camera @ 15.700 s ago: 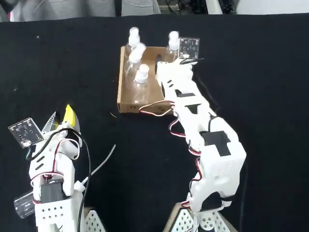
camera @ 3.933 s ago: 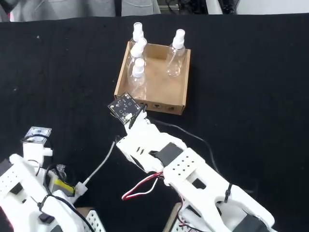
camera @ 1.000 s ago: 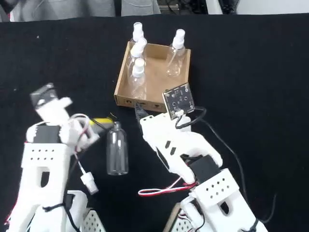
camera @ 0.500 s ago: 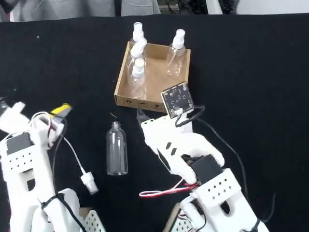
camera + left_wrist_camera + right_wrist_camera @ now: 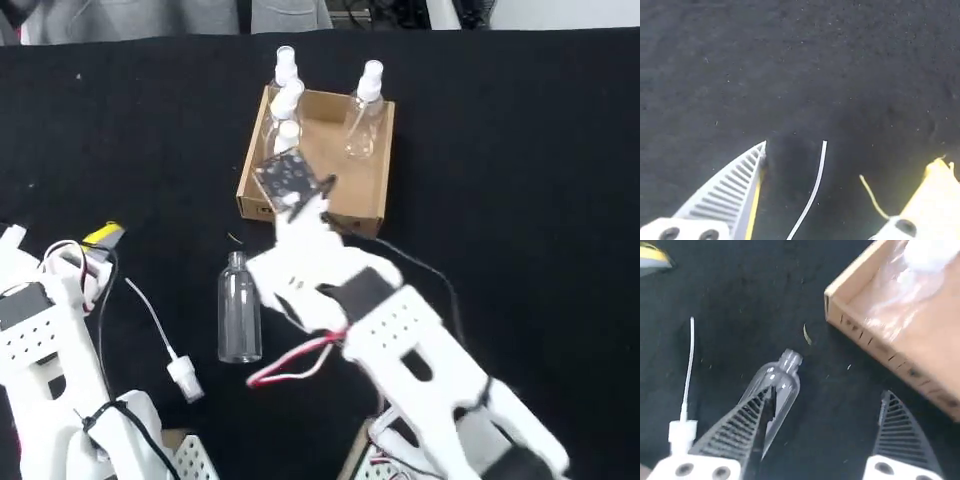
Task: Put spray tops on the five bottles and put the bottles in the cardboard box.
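A clear bottle [image 5: 239, 308] with no top lies on the black table, neck [image 5: 790, 359] toward the cardboard box [image 5: 375, 215]. Beside it lies a loose spray top [image 5: 184, 378] with its long tube [image 5: 689, 365]. Several capped bottles [image 5: 365, 100] stand in the box. My right arm [image 5: 330, 285] stretches across between bottle and box. The right gripper [image 5: 828, 392] is open, one finger over the bottle's shoulder and the box wall [image 5: 875, 347] beyond the other. My left gripper [image 5: 852, 154] is open low over the table, with the tube [image 5: 815, 187] lying between its fingers.
The yellow tip of the left gripper [image 5: 103, 236] sits near the left table edge, apart from the bottle. A red and white cable [image 5: 290, 362] loops under the right arm. Black cloth lies open to the right of the box.
My right arm has swung left, from in front of the box to over the bottle's neck end. My left arm has pulled back left, away from the bottle. The bottle now lies in front of the box, and the spray top has turned.
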Controlling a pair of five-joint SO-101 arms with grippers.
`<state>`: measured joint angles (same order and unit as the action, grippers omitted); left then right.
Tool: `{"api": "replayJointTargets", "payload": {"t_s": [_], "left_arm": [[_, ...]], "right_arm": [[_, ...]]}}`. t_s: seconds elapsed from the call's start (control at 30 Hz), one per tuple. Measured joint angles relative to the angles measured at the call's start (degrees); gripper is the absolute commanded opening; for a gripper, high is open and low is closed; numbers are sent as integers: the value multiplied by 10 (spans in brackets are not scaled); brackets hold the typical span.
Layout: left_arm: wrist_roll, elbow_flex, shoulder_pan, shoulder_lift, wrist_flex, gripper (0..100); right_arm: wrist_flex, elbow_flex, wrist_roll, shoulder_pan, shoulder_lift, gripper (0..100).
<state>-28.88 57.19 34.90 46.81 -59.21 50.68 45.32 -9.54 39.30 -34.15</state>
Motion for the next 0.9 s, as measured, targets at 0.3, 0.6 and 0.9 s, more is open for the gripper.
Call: {"api": "replayJointTargets", "payload": {"t_s": [0.3,0.6,0.9], "left_arm": [[0,0,0,0,0,442],[0,0,0,0,0,442],[0,0,0,0,0,442]], "right_arm": [[6,-66,-88,59,140,287],[6,-136,-127,81,274,287],[8,-201,-132,80,389,284]]}}
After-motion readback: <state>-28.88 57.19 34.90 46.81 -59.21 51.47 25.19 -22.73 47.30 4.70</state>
